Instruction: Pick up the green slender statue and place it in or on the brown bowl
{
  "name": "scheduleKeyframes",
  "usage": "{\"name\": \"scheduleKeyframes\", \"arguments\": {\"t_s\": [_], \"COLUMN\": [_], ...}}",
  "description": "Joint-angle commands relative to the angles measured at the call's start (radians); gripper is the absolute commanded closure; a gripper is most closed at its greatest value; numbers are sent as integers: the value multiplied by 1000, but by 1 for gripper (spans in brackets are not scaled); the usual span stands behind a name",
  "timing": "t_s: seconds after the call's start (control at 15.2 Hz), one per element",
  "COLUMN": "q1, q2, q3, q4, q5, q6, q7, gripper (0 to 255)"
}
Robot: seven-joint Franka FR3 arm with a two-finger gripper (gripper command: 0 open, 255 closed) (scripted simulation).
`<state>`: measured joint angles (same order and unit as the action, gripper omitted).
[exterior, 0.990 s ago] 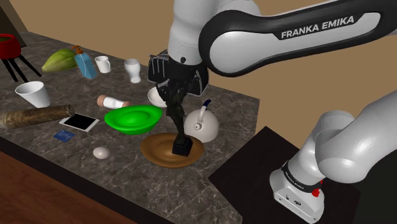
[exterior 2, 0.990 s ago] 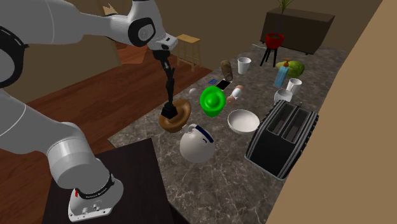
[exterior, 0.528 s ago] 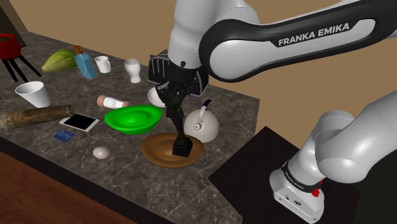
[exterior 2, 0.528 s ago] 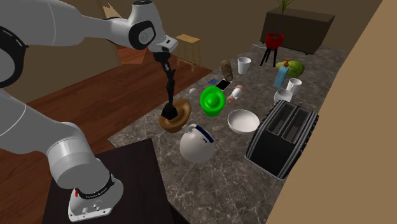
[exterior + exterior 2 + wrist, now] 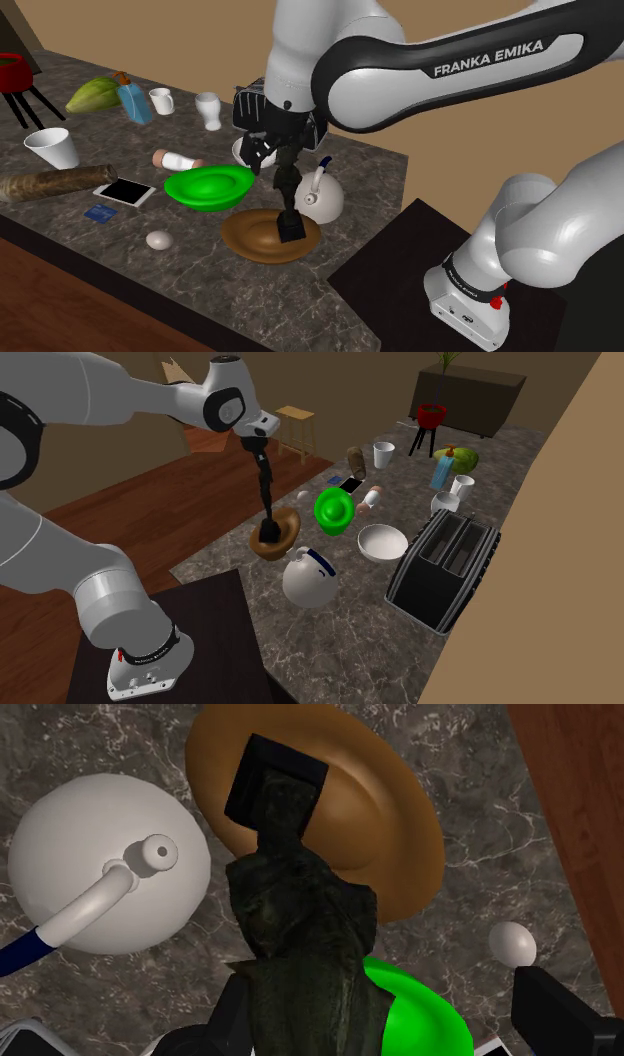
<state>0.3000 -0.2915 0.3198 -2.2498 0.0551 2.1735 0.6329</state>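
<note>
Dark marble counter (image 5: pixel 480 764): dark-green statue (image 5: pixel 300 914) stands in brown bowl (image 5: pixel 400 834); gripper (image 5: pixel 388 994) spread wide, clasping nothing.

Clearances about the brown bowl (image 5: pixel 252 243): the white kettle (image 5: pixel 322 203) stands just beside its rim on the shoulder view's right and the green bowl (image 5: pixel 208 187) near it on the left, so each flank offers a narrow gap. The dark statue (image 5: pixel 300 914) rises tilted from the bowl's middle and bars a straight descent there. Bare countertop (image 5: pixel 220 280) lies toward the near edge, where a small white ball (image 5: pixel 159 240) rests; the toaster (image 5: pixel 440 564) stands apart beyond the kettle
</note>
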Motion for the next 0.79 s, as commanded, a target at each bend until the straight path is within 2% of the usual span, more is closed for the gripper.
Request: {"name": "scheduleKeyframes", "arguments": {"t_s": [0.0,0.2,0.73], "q1": [1,3,4], "q2": [-17,-53,-53], "q3": [-4,-13,-13], "q4": [19,78,78], "q5": [4,12,12], "q6": [-35,-130,-130], "q7": [-4,-11,-11], "gripper": [0,0,0]}}
